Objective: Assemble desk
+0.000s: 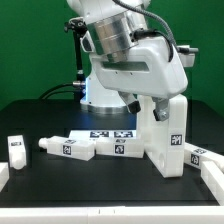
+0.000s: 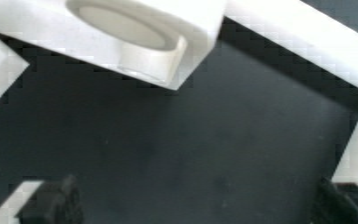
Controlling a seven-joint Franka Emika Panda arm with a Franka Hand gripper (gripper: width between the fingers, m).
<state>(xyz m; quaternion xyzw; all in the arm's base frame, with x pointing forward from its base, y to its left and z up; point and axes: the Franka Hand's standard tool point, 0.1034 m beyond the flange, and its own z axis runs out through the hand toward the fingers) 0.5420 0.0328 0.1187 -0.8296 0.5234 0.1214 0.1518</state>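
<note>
Where the wrist view looked down, we saw the gripper (image 2: 202,205) spread wide with nothing between its dark fingertips (image 2: 48,200), both cut off at the frame edge. Beyond them a corner of the tabletop panel with its round hole showed above the black table (image 2: 194,130), itself cropped. In the exterior view, loose legs (image 1: 78,150) lay near the front. The tabletop panel (image 1: 170,135) stood on edge at the exterior view's right, leaving the gripper in view, and the marker board (image 1: 110,132) behind was only partly visible.

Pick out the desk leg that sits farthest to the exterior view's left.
The lone leg lying flat at the row's end; the other legs also lie on their sides, nearer the tabletop panel.
</note>
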